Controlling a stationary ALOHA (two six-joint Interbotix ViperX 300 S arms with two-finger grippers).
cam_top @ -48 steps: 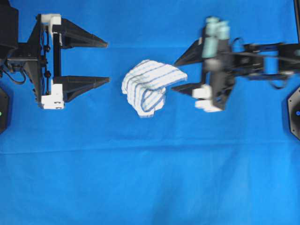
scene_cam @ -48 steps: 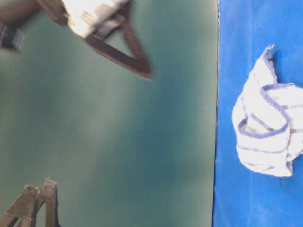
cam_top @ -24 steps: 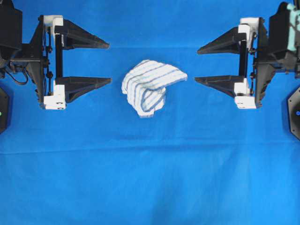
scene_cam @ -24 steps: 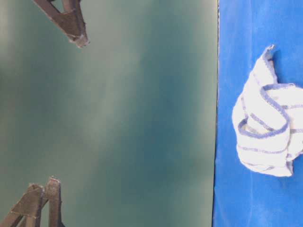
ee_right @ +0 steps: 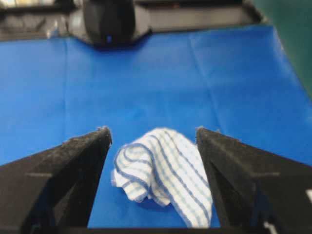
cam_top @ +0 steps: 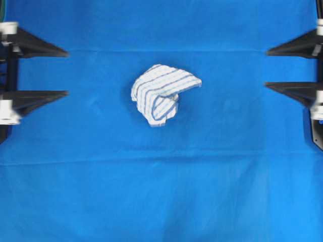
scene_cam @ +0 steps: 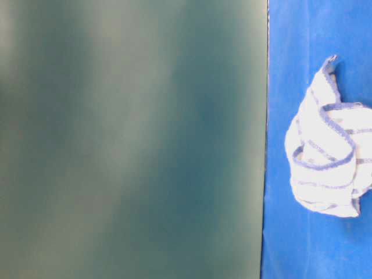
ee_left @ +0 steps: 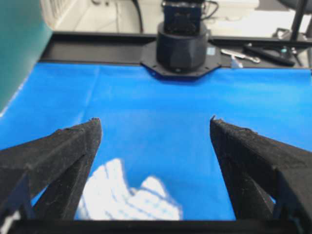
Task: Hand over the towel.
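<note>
The towel [cam_top: 162, 93], a crumpled white cloth with thin blue stripes, lies on the blue cloth [cam_top: 161, 191] near the middle of the table. It also shows at the right of the table-level view as the towel [scene_cam: 328, 157]. My left gripper [cam_top: 63, 72] stands open at the far left edge, well apart from it. At the far right edge my right gripper [cam_top: 267, 68] is open too. Between the open left fingers the towel [ee_left: 124, 200] appears blurred; the towel [ee_right: 163, 175] only appears in the gap of the right gripper [ee_right: 153, 130], well apart from it. My left gripper [ee_left: 153, 121] holds nothing.
The opposite arm's black base [ee_left: 180, 46] stands at the far end of the blue cloth, with tools [ee_left: 258, 52] on the black rim beside it. A dark green wall [scene_cam: 131, 139] fills the left of the table-level view.
Both grippers have drawn back outward, the left to the left edge and the right to the right edge. They have left the table-level view. The towel has not moved.
</note>
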